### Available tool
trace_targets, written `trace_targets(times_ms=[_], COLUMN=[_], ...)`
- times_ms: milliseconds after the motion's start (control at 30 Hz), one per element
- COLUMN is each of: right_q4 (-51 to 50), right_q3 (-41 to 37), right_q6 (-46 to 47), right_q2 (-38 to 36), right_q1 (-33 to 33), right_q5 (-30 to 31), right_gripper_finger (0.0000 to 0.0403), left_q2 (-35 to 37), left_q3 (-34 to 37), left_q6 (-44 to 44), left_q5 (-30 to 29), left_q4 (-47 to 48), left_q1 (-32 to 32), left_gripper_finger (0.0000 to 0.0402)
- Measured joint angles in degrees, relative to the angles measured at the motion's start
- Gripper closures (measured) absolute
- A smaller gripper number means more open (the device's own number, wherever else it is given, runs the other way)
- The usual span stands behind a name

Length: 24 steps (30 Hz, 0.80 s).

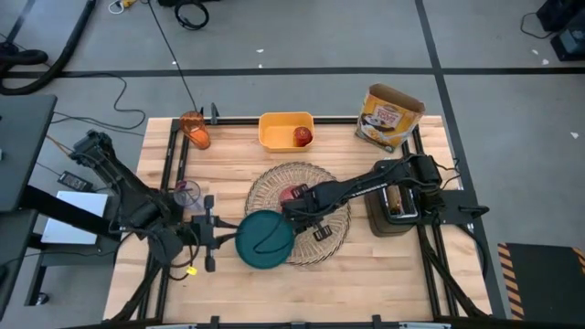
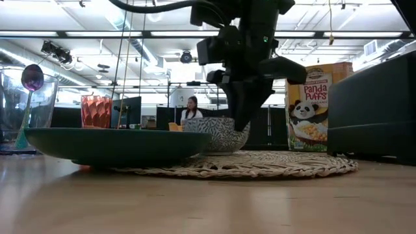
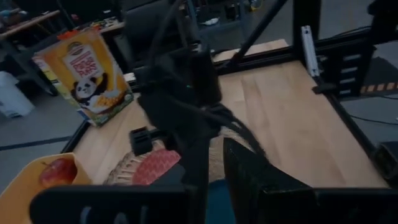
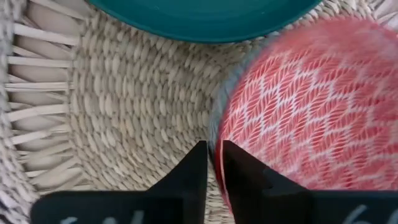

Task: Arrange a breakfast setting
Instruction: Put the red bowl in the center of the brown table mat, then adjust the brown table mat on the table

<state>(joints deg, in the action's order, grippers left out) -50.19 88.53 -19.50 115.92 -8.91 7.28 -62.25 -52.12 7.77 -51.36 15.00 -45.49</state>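
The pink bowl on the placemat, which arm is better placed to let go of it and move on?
Right. The right gripper sits at the pink bowl, fingers astride its rim on the woven placemat. The left gripper waits beside the teal plate, off the mat.

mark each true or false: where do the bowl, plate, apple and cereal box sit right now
1. The pink patterned bowl sits on the round woven straw placemat. True.
2. The teal round plate lies fully off the placemat. False: it overlaps the placemat's edge.
3. The red apple is in the yellow rectangular tub. True.
4. The panda cereal box stands beside the left arm. False: it is at the table's far right corner, near the black toaster.
5. The right gripper is at the bowl's rim. True.
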Motion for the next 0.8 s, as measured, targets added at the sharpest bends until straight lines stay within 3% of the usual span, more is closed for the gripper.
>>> trace_targets(times_ms=[233, 467, 633, 800], right_q4=[-4.6, -13.0, -7.7, 6.1], right_q3=[0.1, -0.3, -8.8, -17.6], right_q6=[1.9, 13.7, 22.6, 27.4], right_q2=[-1.6, -11.5, -15.4, -11.3], right_q1=[-2.0, -5.9, -9.4, -12.0], right_q5=[4.2, 6.8, 5.4, 1.6], right_gripper_finger=[0.0259, 0.0214, 0.0213, 0.0213], left_q2=[0.0, 0.0, 0.0, 0.5], left_q3=[0.0, 0.0, 0.0, 0.0], left_q6=[-0.1, -0.1, -0.1, -0.1], left_q5=[0.0, 0.1, 2.2, 2.5], left_q4=[1.1, 2.5, 3.4, 3.4], left_q1=[3.2, 3.3, 2.6, 0.6], left_gripper_finger=[0.0326, 0.0288, 0.0283, 0.0283])
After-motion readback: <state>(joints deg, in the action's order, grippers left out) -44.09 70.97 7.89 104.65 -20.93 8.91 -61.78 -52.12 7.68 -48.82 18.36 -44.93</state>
